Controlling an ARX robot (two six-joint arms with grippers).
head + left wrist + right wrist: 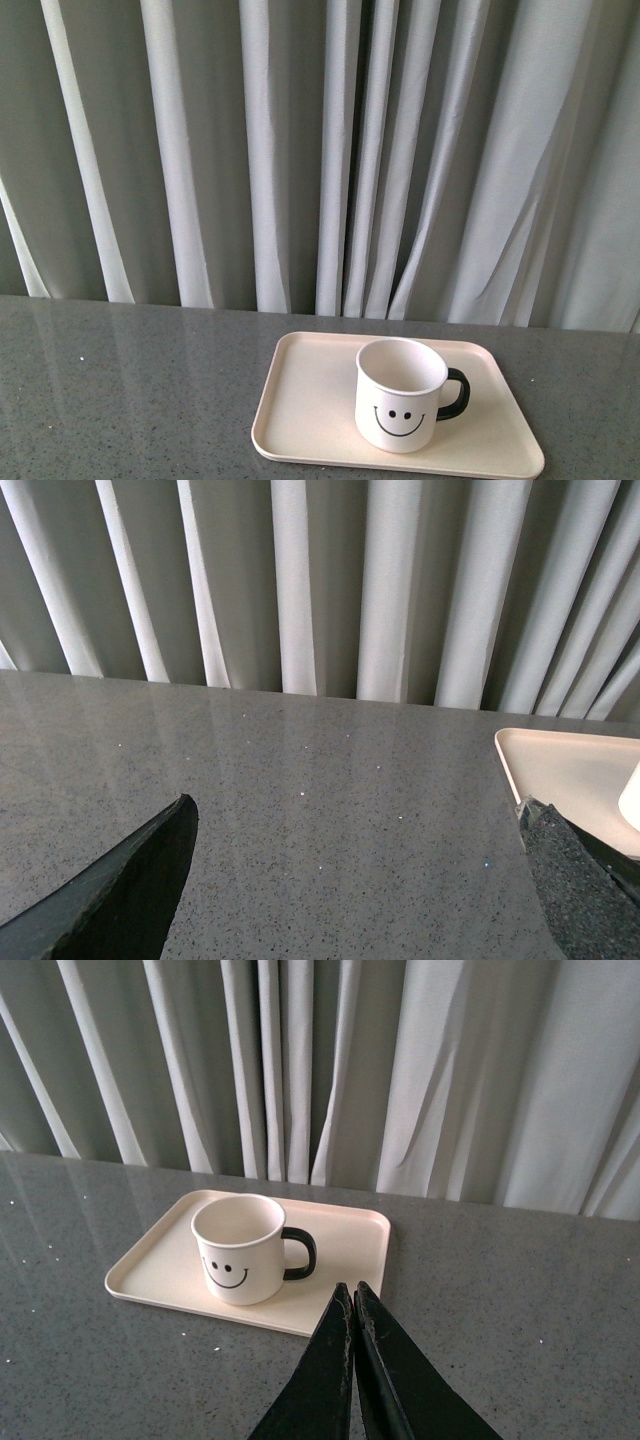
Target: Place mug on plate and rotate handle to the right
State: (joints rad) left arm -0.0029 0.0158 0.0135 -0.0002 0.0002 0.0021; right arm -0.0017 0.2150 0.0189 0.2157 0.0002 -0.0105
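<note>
The cream-white mug (pixel 401 394) with a black smiley face stands upright on the pale pink plate (pixel 300 410), smiley toward the camera. Its black handle (pixel 455 393) points to the right. The right wrist view shows the same mug (pixel 240 1248), handle (pixel 301 1253) and plate (pixel 345 1245). My right gripper (pixel 352 1290) is shut with nothing in it, hanging just short of the plate's near edge. My left gripper (pixel 355 815) is open over bare table, with a corner of the plate (pixel 560 770) beside one finger. Neither gripper shows in the front view.
The grey speckled tabletop (pixel 130 390) stretches left of the plate. Pale grey curtains (pixel 320 150) hang close behind the table's far edge.
</note>
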